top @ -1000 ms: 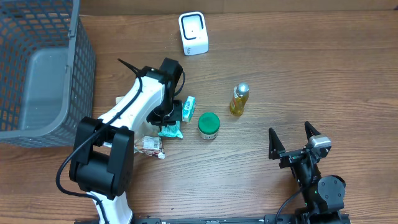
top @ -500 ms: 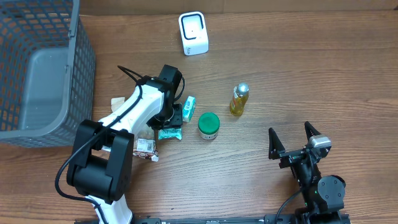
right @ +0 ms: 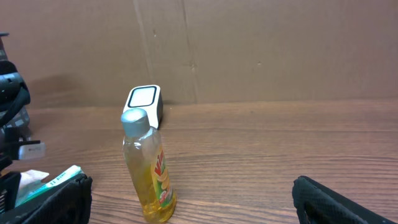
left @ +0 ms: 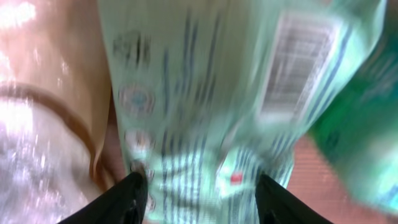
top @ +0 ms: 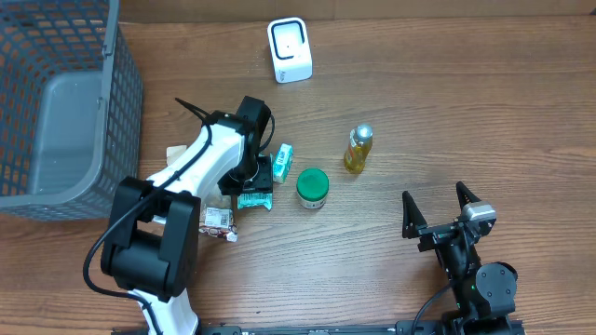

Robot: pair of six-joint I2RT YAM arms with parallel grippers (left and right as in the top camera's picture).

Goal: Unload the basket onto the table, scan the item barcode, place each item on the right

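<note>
**Desk:** What stage of the job is this?

**Photographer:** The pick-up, by my reading. On the table (top: 466, 112), a grey mesh basket (top: 130, 93) fills the far left corner. The left arm reaches out over a huddle of goods left of the table's middle. The white scanner (top: 290, 50) stands near the far edge, well apart from that huddle, so nothing is being scanned yet.

**Desk:** Which item is it after?

**Photographer:** A green-and-white striped packet (left: 205, 112), lying flat beside a green-lidded jar (top: 312, 187), with a yellow bottle (top: 358, 149) upright further to the right. Its barcode (left: 297, 62) faces up in the left wrist view, though blurred.

**Desk:** And the next move?

**Photographer:** Probably to close on the packet, lift it clear of its neighbours and carry it toward the far edge, with the barcode turned to the scanner's window.

**Desk:** How do the pincers stand?

**Photographer:** The left pincer (left: 205, 199) is partly spread, with a fingertip (left: 134, 199) at each side of the packet's near end. I can't tell whether the pads touch it, and nothing is lifted. The right pincer (top: 433, 193) is parked by the near edge toward the right corner, spread wide and holding nothing.
</note>
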